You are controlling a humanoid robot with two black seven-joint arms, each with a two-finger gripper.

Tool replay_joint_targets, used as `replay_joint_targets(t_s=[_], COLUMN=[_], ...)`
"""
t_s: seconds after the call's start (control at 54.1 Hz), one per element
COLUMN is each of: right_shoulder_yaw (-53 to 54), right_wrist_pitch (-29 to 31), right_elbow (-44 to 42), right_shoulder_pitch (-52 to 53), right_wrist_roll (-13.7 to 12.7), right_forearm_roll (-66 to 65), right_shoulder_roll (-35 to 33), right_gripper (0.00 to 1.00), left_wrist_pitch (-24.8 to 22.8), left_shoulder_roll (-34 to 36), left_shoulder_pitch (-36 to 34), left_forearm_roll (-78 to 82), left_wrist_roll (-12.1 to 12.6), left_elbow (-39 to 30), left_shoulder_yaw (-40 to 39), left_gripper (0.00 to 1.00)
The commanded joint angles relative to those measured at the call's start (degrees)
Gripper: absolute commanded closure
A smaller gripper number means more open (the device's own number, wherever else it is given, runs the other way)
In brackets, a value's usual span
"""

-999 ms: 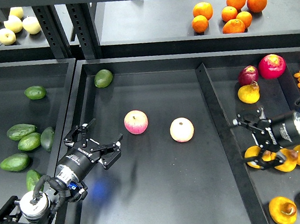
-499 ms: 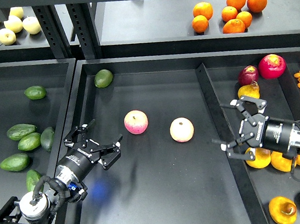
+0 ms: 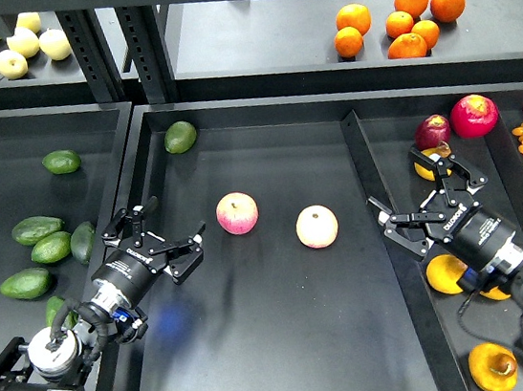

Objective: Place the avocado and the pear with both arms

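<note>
Several dark green avocados lie in the left tray; an elongated one [image 3: 26, 283] lies at the left, and others [image 3: 51, 247] lie beside it. One rounder avocado [image 3: 179, 136] lies at the back of the middle tray. Several yellow-orange pears lie in the right tray, one [image 3: 445, 272] just below my right gripper and one [image 3: 429, 168] partly behind it. My left gripper [image 3: 176, 218] is open and empty over the middle tray's left edge, right of the avocados. My right gripper [image 3: 402, 179] is open and empty over the divider between the middle and right trays.
Two pink-yellow apples [image 3: 237, 213] [image 3: 317, 226] lie in the middle tray [image 3: 291, 346]. Red fruits [image 3: 474, 114] lie at the back of the right tray. Oranges [image 3: 400, 23] and pale apples [image 3: 25, 43] sit on the back shelf. Raised dividers separate the trays.
My right gripper has swung left and up from above the pears to the divider, still open and empty. My left gripper has drawn back slightly to the left.
</note>
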Motion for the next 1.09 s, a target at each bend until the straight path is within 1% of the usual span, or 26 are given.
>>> replay_joint_targets(t_s=[0.0,0.074,0.425,0.758,0.906,1.073], right_shoulder_yaw=[1.6,1.6,0.81,-1.13,-1.39,-1.48], right_wrist_pitch=[0.0,0.0,0.0,0.0,0.0,0.0], right_elbow=[-0.24,-0.68,-0.77,3.27,6.17,8.81], right_shoulder_pitch=[-2.85,-4.35,-6.98,-7.16,-7.07,-6.72], right_wrist_roll=[-0.02,-0.02,-0.02,-0.02,-0.02,-0.02], right_forearm_roll=[-0.19,-0.19,-0.36,0.08,0.16,0.08], right_shoulder_roll=[5.27,7.39,7.39,7.39,7.39,7.39], right_gripper=[0.0,0.0,0.0,0.0,0.0,0.0], left_wrist_pitch=[0.0,0.0,0.0,0.0,0.0,0.0], left_shoulder_roll=[0.0,0.0,0.0,0.0,0.0,0.0], left_shoulder_pitch=[0.23,0.23,1.9,3.65,5.67,6.12], left_forearm_roll=[-0.02,-0.02,-0.11,-0.28,-0.28,-0.2], left_wrist_roll=[0.01,0.01,0.01,-0.22,-0.57,-0.66], left_elbow=[-0.03,-0.11,-1.17,-8.02,-13.47,-18.66], left_shoulder_yaw=[-1.1,-0.75,-0.04,2.24,2.42,2.51], left_gripper=[0.01,0.01,0.01,0.01,0.01,0.01])
